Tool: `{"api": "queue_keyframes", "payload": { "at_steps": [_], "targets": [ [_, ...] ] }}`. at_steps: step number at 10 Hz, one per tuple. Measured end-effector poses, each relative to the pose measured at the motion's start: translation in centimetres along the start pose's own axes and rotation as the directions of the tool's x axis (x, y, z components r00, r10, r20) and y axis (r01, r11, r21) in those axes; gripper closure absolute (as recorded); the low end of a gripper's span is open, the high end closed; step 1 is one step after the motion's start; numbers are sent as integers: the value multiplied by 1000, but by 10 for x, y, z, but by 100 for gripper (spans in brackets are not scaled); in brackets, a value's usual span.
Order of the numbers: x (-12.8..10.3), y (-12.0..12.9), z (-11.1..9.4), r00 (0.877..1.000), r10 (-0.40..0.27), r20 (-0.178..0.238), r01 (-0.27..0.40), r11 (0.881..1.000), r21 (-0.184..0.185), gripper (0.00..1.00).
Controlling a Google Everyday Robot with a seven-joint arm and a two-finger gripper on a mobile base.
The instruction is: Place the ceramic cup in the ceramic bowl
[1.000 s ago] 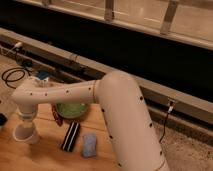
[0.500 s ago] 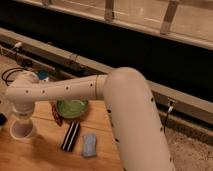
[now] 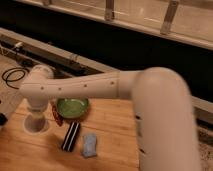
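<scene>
The white ceramic cup [image 3: 35, 124] hangs right under my wrist, just above the wooden table at the left. My gripper [image 3: 36, 114] points down at a slight tilt and is shut on the cup, with its fingers mostly hidden by the wrist and the cup. The green ceramic bowl [image 3: 73, 107] sits on the table just right of the cup, a short gap away. My white arm reaches in from the lower right and crosses above the bowl's far side.
A black rectangular object [image 3: 70, 136] and a blue sponge-like object [image 3: 89, 145] lie in front of the bowl. A small reddish item [image 3: 55, 114] lies between cup and bowl. A black cable [image 3: 12, 75] coils at the far left. Dark ledge and rails run behind the table [image 3: 115, 125].
The gripper and the cup have shifted right, closer to the green bowl. The bowl and the other objects have stayed in place on the table.
</scene>
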Motion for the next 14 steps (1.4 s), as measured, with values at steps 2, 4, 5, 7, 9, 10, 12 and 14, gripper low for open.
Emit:
{"api": "queue_keyframes", "payload": {
  "at_steps": [2,4,5,7,9,10,12,14],
  "targets": [
    [29,2,-20,999,43,20,-44,999,30,100],
    [34,2,-23,998,51,23,-51,998,36,100],
    [33,3,-23,999,48,24,-49,998,36,100],
    [35,1,-23,998,52,22,-52,998,38,100],
    [34,-1,-28,999,50,9,-51,997,53,100],
    [35,-8,-39,999,43,-5,-43,996,80,100],
    [32,-22,-69,998,45,-42,-39,992,123,100],
    [49,-47,-94,994,62,-94,-47,987,153,100]
  ]
}}
